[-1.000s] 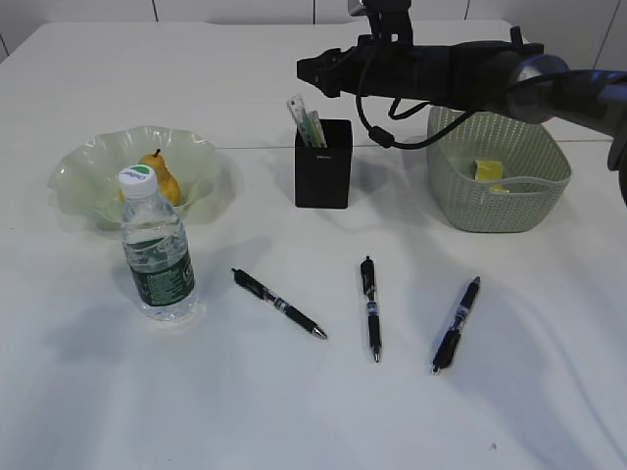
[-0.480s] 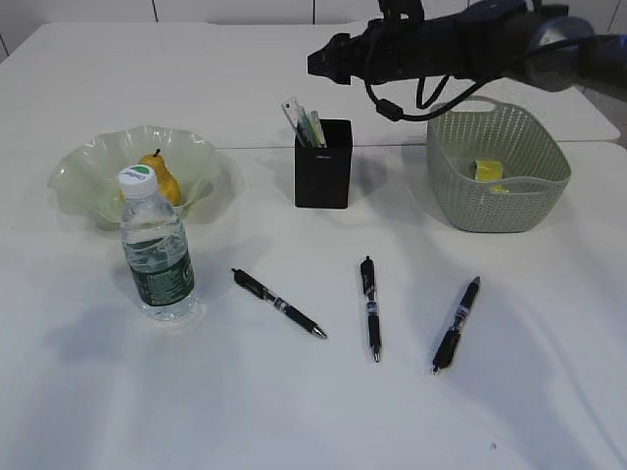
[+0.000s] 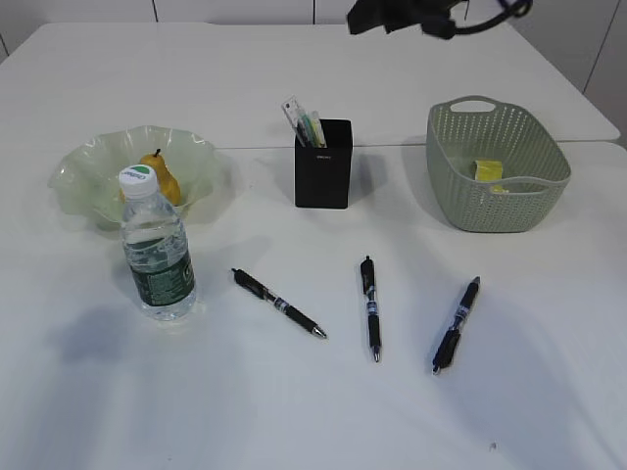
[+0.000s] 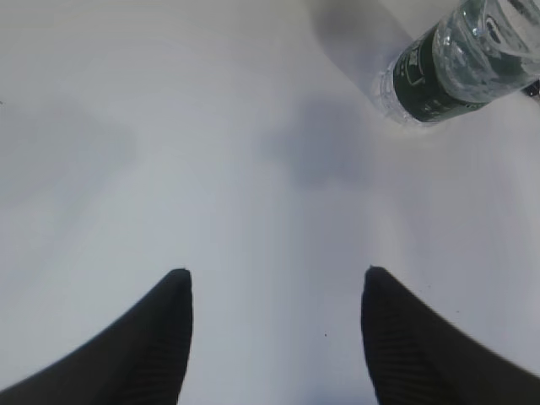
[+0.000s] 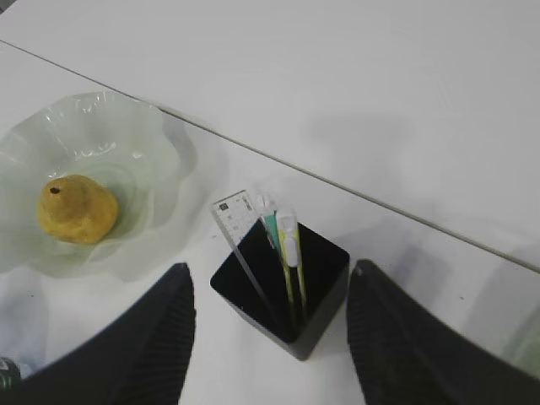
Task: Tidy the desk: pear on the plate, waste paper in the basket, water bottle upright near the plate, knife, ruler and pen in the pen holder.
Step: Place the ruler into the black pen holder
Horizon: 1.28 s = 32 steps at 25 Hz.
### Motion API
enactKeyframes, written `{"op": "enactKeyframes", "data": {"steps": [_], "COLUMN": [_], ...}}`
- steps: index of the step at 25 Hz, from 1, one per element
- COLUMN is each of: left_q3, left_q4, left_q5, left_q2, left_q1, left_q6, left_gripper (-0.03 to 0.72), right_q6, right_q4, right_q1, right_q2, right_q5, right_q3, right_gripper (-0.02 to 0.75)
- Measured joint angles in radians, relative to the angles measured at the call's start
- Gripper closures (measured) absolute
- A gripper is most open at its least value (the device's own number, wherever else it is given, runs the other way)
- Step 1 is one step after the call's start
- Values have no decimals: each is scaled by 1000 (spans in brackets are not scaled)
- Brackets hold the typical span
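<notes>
Pear: the pear [image 3: 160,174] lies in the plate [image 3: 83,176]; done by the look of it.
Waste paper: the waste paper [image 3: 488,171] sits inside the basket [image 3: 460,201] at the right rear of the desk [image 3: 313,411].
Water bottle: the water bottle [image 3: 157,250] stands upright, cap on, just in front of the plate.
Pen holder: the pen holder [image 3: 323,164] is at the middle rear, with the ruler [image 5: 240,232] and two pale slim items standing in it; whether one is the knife I cannot tell.
Pens: three black pens lie flat in front of the holder, the left pen [image 3: 278,304], the middle pen [image 3: 370,306] and the right pen [image 3: 458,323], well apart from each other.
Left tool: the left tool [image 4: 274,291] has its jaws standing wide apart over bare desk, holding nothing.
Right tool: the right tool [image 5: 270,291] is also spread wide and empty, high above the pen holder.
Step in hand: likely fetching a pen.
How to do it well: come down over the middle of one barrel with the jaws across it, pinch firmly, lift, tip it upright, and lower it into a free corner so the ruler is not knocked.
</notes>
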Motion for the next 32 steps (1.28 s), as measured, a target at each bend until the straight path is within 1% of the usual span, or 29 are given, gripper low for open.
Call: {"op": "enactKeyframes", "data": {"steps": [4, 6, 8, 10, 15, 19, 23, 27, 29, 32], "left_q3": [0, 0, 0, 0, 0, 0, 0, 0, 0, 0], "left_q4": [0, 0, 0, 0, -2, -13, -16, -16, -17, -24], "left_q5": [2, 5, 10, 14, 24, 29, 53, 82, 93, 124], "left_q2": [0, 0, 0, 0, 0, 0, 0, 0, 0, 0], "left_q1": [0, 0, 0, 0, 0, 0, 0, 0, 0, 0], "left_q6": [0, 0, 0, 0, 0, 0, 0, 0, 0, 0], "left_gripper": [241, 241, 241, 241, 241, 241, 241, 241, 241, 244], "right_q6": [146, 212, 262, 299, 329, 362, 412, 509, 554, 580], "right_q4": [-152, -209, -249, -273, -293, -363, -399, -514, -539, -530], "right_q1": [0, 0, 0, 0, 7, 37, 112, 222, 245, 255], "right_q2": [-125, -176, -219, -265, -371, -447, -473, -441, -409, -341], "right_q5": [128, 202, 284, 324, 344, 346, 346, 348, 348, 346], "right_q3": [-1, -2, 0, 21, 146, 265, 334, 348, 348, 352], "right_gripper": [326, 338, 343, 345, 347, 376, 394, 395, 395, 395]}}
